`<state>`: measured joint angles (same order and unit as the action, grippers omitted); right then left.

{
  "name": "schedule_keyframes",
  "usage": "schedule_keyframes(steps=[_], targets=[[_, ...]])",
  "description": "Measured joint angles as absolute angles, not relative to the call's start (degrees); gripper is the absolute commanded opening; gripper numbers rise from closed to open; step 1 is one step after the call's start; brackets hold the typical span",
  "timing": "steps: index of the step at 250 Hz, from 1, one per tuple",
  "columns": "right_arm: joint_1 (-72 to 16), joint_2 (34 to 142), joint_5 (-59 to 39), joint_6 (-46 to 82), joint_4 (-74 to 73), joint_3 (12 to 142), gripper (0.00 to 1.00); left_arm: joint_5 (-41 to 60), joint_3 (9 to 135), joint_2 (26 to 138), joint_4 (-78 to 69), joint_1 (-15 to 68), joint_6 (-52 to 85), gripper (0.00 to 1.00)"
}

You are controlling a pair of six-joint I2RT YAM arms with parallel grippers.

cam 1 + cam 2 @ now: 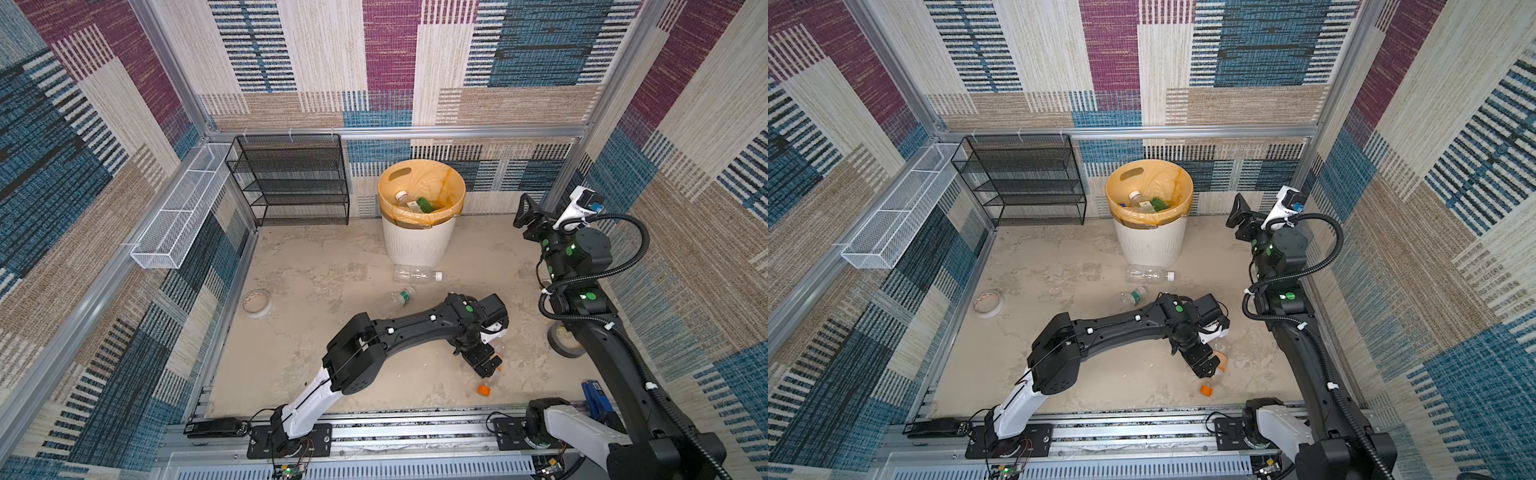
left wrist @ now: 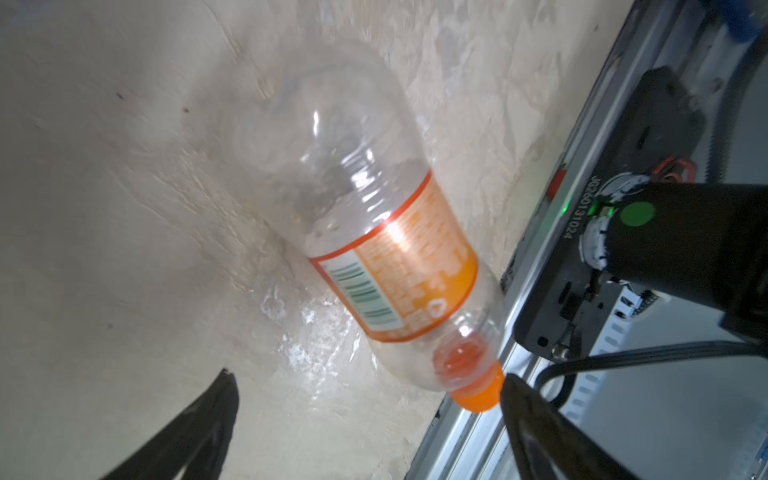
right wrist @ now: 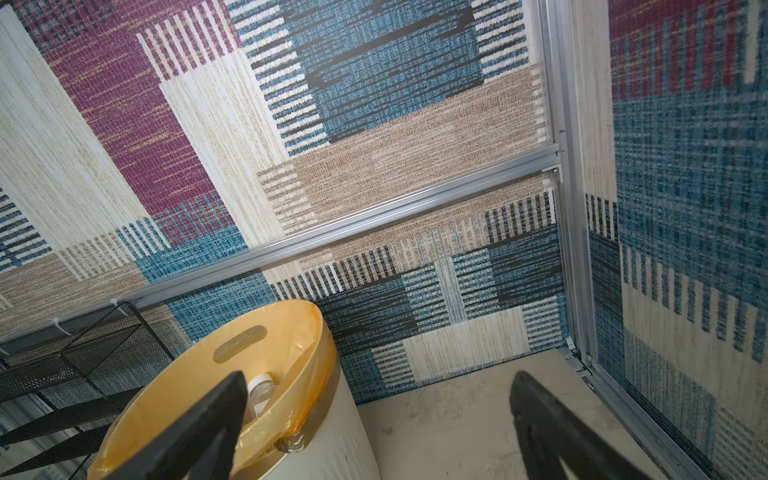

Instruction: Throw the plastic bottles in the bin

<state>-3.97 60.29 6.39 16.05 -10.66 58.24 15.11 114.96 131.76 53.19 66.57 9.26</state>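
A clear plastic bottle with an orange label [image 2: 399, 257] and orange cap [image 1: 483, 390] lies on the floor near the front rail. My left gripper [image 2: 368, 376] hangs open just over it, one fingertip [image 2: 515, 390] right beside the cap, gripping nothing. In both top views this gripper [image 1: 488, 368] covers most of the bottle. Two more bottles lie in front of the bin: a clear one with a white cap [image 1: 417, 274] and one with a green label [image 1: 399, 299]. The white bin [image 1: 419, 241] with its orange liner holds several bottles [image 1: 411, 201]. My right gripper [image 3: 379, 376] is raised, open and empty, to the right of the bin [image 3: 345, 436].
A black mesh rack [image 1: 291, 183] stands at the back left, and a white wire basket [image 1: 178, 216] hangs on the left wall. A pale tape roll [image 1: 257, 303] lies at left. A grey tape roll [image 1: 565, 343] lies by the right arm. A blue object [image 1: 596, 395] sits at front right.
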Motion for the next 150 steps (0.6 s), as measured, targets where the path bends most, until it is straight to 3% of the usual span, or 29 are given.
schedule_keyframes(steps=[81,150], targets=[[-3.0,58.5,4.5,17.4,-11.7,55.2,0.99,12.0,115.0,134.1,55.4,64.0,9.5,0.99],[-0.7,61.8,6.6,19.5,0.8,55.1,0.99,10.4,100.4,118.3,49.0,59.0,10.3,0.99]])
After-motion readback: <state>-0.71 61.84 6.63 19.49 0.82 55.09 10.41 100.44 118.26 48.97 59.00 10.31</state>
